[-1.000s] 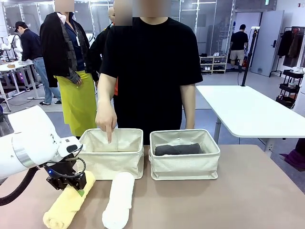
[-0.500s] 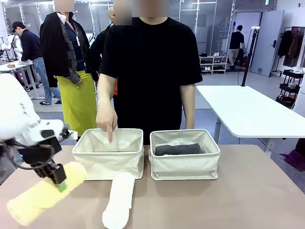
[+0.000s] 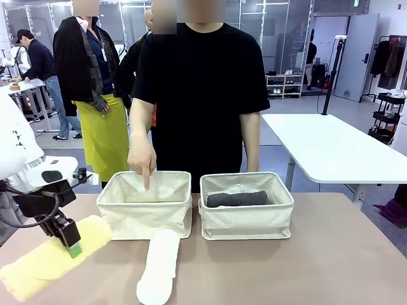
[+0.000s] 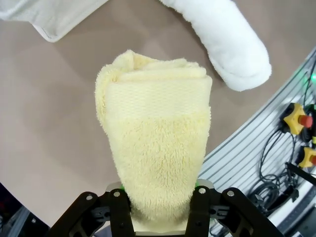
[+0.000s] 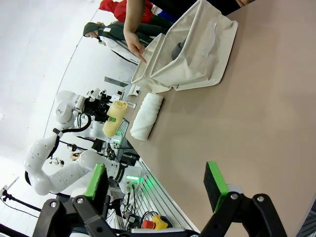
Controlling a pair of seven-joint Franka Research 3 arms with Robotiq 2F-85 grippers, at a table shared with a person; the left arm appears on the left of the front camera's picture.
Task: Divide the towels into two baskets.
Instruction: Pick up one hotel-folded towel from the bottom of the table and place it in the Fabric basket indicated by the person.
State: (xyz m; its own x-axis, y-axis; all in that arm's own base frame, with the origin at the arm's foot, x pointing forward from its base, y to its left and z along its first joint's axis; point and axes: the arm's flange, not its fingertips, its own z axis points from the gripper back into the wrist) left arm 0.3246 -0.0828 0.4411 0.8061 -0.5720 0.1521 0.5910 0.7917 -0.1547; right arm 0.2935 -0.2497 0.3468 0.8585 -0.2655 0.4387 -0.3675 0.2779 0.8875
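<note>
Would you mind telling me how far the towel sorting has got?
Done: the dark grey towel lies in the right basket. In hand: the left gripper holds the yellow towel, while the person's hand points into the left basket. Left: the white towel lies on the table.

The yellow towel point(image 3: 48, 260) is being held tilted at the near left, seemingly clear of the table. The white towel point(image 3: 158, 265) is lying before the left basket point(image 3: 145, 213). The dark grey towel point(image 3: 236, 199) is resting in the right basket point(image 3: 247, 219).
</note>
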